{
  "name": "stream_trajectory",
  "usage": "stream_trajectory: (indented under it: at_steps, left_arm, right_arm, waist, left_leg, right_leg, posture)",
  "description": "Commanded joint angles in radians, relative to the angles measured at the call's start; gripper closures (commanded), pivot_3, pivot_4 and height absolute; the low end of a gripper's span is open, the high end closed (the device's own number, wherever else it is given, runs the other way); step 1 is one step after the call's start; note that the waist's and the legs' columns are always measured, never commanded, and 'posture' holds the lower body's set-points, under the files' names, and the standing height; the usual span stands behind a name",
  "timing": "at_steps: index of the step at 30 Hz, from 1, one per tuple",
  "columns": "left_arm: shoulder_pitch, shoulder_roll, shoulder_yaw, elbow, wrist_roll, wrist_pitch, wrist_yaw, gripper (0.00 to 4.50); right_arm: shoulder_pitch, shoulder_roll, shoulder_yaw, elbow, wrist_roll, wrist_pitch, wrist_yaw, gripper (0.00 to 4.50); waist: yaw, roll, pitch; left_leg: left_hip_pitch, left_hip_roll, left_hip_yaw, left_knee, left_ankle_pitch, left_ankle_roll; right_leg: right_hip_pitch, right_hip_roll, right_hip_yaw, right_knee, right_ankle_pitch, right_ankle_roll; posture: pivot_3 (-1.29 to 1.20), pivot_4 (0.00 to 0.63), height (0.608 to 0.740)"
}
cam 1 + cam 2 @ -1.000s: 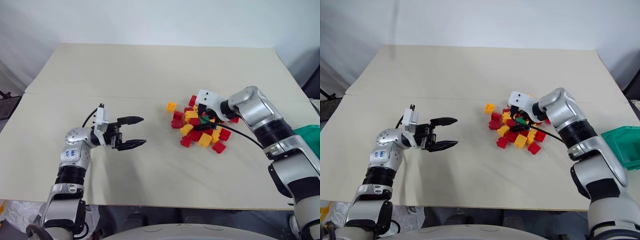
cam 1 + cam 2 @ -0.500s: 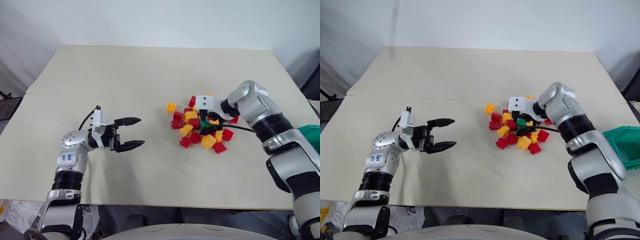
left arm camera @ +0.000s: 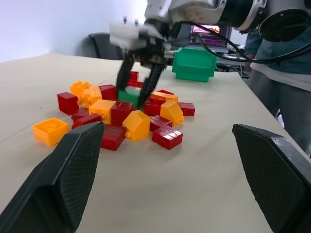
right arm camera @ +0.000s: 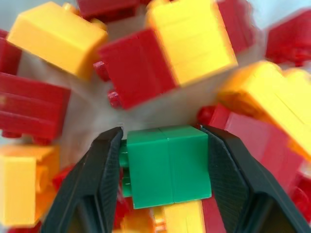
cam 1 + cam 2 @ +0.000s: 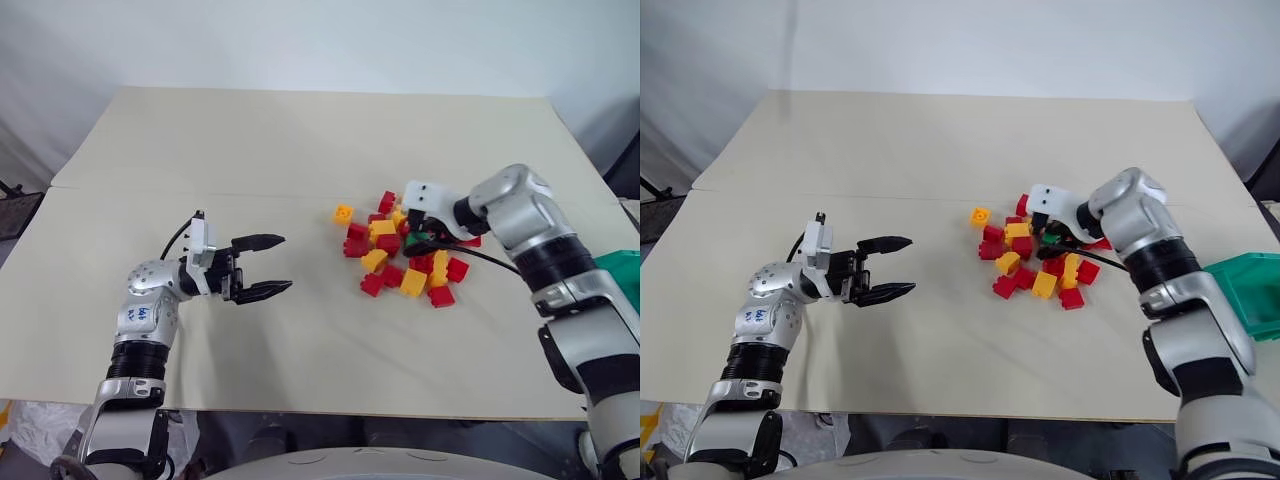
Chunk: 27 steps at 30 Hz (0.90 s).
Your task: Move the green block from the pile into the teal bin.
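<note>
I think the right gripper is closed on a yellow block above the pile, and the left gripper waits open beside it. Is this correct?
Not quite: the block between the right gripper's fingers is the green block, not a yellow one, as the right wrist view shows. The rest stands: it is above the pile, and the left gripper waits open beside it.

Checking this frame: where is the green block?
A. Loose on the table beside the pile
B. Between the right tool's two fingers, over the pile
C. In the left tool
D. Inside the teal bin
B. The right wrist view shows the green block clamped between the right tool's black fingers with the red and yellow pile beneath; the teal bin sits apart, off to the right.
</note>
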Motion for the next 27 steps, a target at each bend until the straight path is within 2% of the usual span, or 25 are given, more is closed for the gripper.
stream_trajectory:
  at_steps: [1, 6, 9, 14, 17, 21, 25, 27]
  left_arm:
    - [-0.038, -0.019, -0.021, -0.025, -0.009, 0.004, -0.005, 0.00]
    - [-0.090, -0.060, -0.076, -0.006, 0.026, -0.002, 0.004, 0.00]
    - [-0.163, -0.095, -0.116, 0.052, 0.084, -0.001, 0.069, 0.00]
    - [-0.265, -0.181, -0.158, 0.141, 0.131, -0.026, 0.109, 0.00]
    - [-0.302, -0.219, -0.165, 0.192, 0.136, -0.051, 0.091, 0.00]
    - [-0.339, -0.255, -0.169, 0.263, 0.150, -0.087, 0.075, 0.00]
    - [-0.361, -0.283, -0.170, 0.306, 0.156, -0.119, 0.063, 0.00]
    - [-0.371, -0.292, -0.167, 0.322, 0.161, -0.131, 0.064, 0.00]
  right_arm:
    - [0.038, -0.070, -0.148, -0.212, 0.084, 0.095, -0.015, 2.34]
    - [0.180, -0.159, -0.362, -0.481, 0.174, 0.238, -0.100, 2.34]
    - [0.337, -0.271, -0.498, -0.611, 0.165, 0.326, -0.155, 2.34]
    - [0.655, -0.470, -0.742, -0.701, 0.098, 0.419, -0.204, 2.34]
    - [0.807, -0.533, -0.845, -0.702, 0.069, 0.433, -0.215, 2.34]
    - [0.918, -0.585, -0.873, -0.652, 0.054, 0.421, -0.244, 2.34]
    - [0.905, -0.595, -0.792, -0.568, 0.059, 0.414, -0.315, 2.34]
    - [0.794, -0.561, -0.692, -0.463, 0.057, 0.355, -0.394, 1.64]
  waist:
    - [0.001, 0.000, 0.000]
    - [0.006, 0.000, 0.000]
    - [0.026, 0.000, 0.000]
    - [0.039, 0.000, 0.000]
    - [0.031, 0.000, 0.000]
    - [0.016, 0.000, 0.000]
    - [0.009, 0.000, 0.000]
    - [0.002, 0.000, 0.000]
  left_leg:
    - [-0.001, 0.000, 0.000, 0.000, 0.000, 0.000]
    - [-0.001, 0.000, 0.001, 0.000, 0.000, 0.001]
    - [0.000, 0.000, 0.002, 0.001, -0.001, 0.001]
    - [0.000, -0.001, 0.006, 0.002, -0.004, 0.007]
    - [0.002, -0.001, 0.012, 0.002, -0.004, 0.008]
    - [0.008, 0.000, 0.012, 0.002, -0.006, 0.011]
    - [0.010, 0.000, 0.012, 0.002, -0.005, 0.010]
    - [0.011, 0.001, 0.012, 0.002, -0.005, 0.010]
  right_leg:
    - [0.000, 0.000, 0.000, 0.000, 0.000, 0.000]
    - [0.000, 0.001, 0.000, 0.000, 0.000, 0.000]
    - [0.001, 0.001, 0.000, 0.000, 0.000, 0.000]
    - [0.003, 0.001, -0.001, -0.002, 0.000, 0.001]
    - [0.004, 0.001, 0.002, -0.002, 0.001, 0.001]
    - [0.007, 0.002, 0.004, -0.002, 0.001, 0.002]
    - [0.008, 0.003, 0.005, -0.002, 0.001, 0.002]
    - [0.008, 0.003, 0.005, -0.002, 0.001, 0.002]
  posture:
    - [0.00, 0.150, 0.740]
    - [0.00, 0.150, 0.740]
    - [0.00, 0.150, 0.740]
    - [0.00, 0.150, 0.740]
    - [0.00, 0.150, 0.740]
    - [0.00, 0.150, 0.740]
    - [0.00, 0.150, 0.740]
    - [0.00, 0.150, 0.740]
